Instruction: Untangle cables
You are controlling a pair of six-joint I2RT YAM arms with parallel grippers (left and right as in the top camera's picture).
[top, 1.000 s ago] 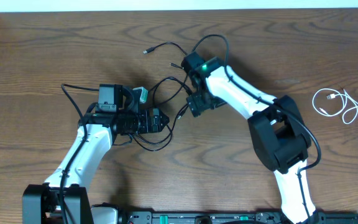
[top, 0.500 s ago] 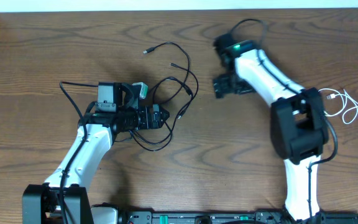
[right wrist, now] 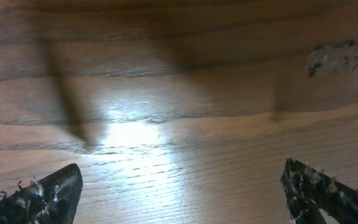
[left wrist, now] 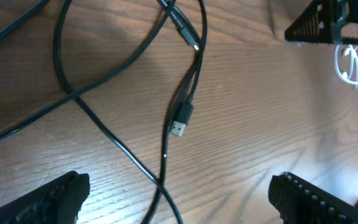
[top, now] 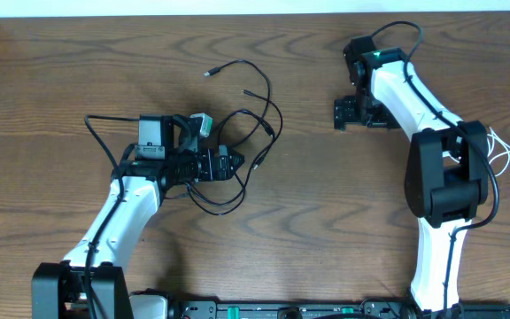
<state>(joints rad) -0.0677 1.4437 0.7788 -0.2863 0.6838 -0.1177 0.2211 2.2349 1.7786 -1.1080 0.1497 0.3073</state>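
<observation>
Overhead view, directions taken from the middle of the brown wood-grain table point(top: 326, 239).

Cables: the thin black cords with small plug ends point(top: 264, 124) lie in a loose overlapping tangle at 12 o'clock, spreading toward 10 o'clock, with one loop trailing to about 8 o'clock. One plug end lies apart at the far 11 o'clock side. The thin white cord point(top: 506, 159) lies at 3 o'clock by the table's edge, well apart from the black ones and partly hidden behind the right arm.

Left gripper point(top: 235, 165): at 9 o'clock, just beside the middle, at the lower side of the tangle. In the left wrist view its gripper point(left wrist: 178, 183) has both fingers point(left wrist: 55, 199) spread wide. Black cords point(left wrist: 190, 93) cross on the wood ahead of it, and a silver-tipped USB plug point(left wrist: 179, 127) lies flat between the finger lines. One strand runs down between the fingers. Nothing is clamped. Whether either finger touches a strand, I cannot tell. The white cord point(left wrist: 353, 65) shows at 2 o'clock of this view.

Right gripper point(top: 342, 113): at 2 o'clock, well apart from both cable groups. In the right wrist view the gripper point(right wrist: 179, 186) has its fingers point(right wrist: 36, 196) fully apart over bare wood, empty. A pale scuff point(right wrist: 340, 53) marks the wood at 2 o'clock there.
</observation>
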